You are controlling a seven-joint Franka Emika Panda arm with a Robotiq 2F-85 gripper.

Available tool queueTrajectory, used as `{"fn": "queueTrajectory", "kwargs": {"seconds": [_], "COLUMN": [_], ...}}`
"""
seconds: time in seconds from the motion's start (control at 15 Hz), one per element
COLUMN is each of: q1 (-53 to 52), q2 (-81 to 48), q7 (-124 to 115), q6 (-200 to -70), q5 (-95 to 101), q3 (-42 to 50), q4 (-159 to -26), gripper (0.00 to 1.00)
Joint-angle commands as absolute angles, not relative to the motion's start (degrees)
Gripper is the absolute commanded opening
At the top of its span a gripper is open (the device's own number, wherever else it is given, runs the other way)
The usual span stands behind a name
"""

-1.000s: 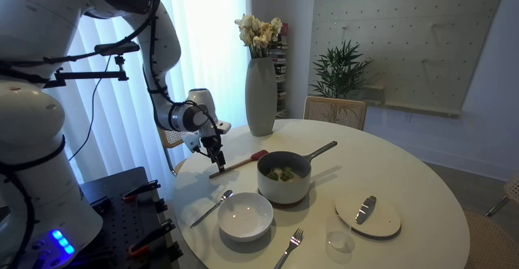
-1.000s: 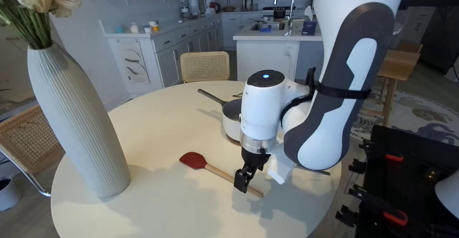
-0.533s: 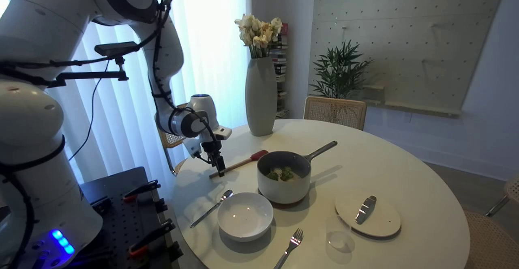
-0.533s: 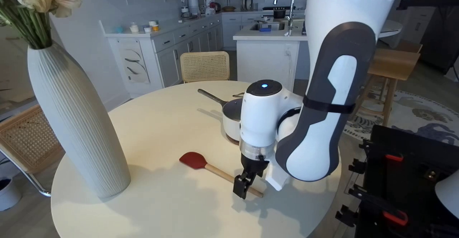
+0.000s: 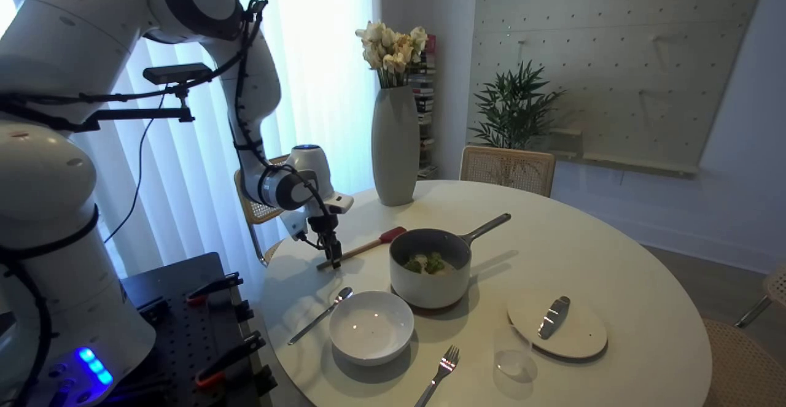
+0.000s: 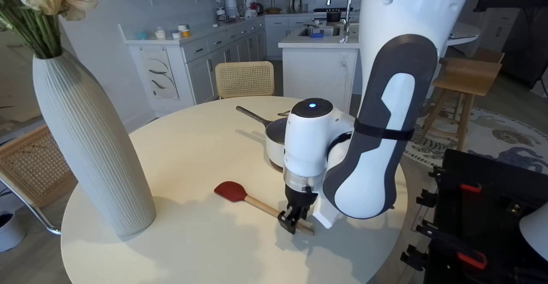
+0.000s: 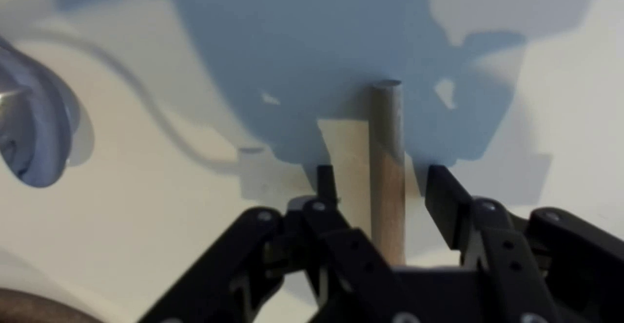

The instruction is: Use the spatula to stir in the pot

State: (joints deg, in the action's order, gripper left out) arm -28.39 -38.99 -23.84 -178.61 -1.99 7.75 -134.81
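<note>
My jaws stand apart, one each side of the handle of the spatula, gaps showing. It lies flat on the table, apart from the pot. Gripped this near the end, the head may sag on lifting, or the round wood twist.

In an exterior view, the camera is looking down across the round table, the pegboard hanging at two o'clock, the robot arm looming close at nine. In an exterior view, the camera is facing the kitchen island at one, the ribbed vase standing near at nine. Both exterior views are sharing vase, saucepan and spatula. The wrist view is peering down, very near the spatula's wooden handle.
</note>
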Motion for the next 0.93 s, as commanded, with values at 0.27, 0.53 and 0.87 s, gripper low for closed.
{"fn": "queueTrajectory", "kwargs": {"seconds": [0.27, 0.53, 0.87], "q1": [-27.71, -27.07, -28.14], "q2": [-39.24, -38.28, -33.57], "q7": [-21.65, -21.46, -19.79], "q6": [-179.67, -178.37, -175.25], "q5": [-4.07, -4.42, -3.05], "q3": [6.83, 6.03, 7.02], "q4": [-134.26, -135.05, -136.94], "gripper": [0.00, 0.04, 0.04]}}
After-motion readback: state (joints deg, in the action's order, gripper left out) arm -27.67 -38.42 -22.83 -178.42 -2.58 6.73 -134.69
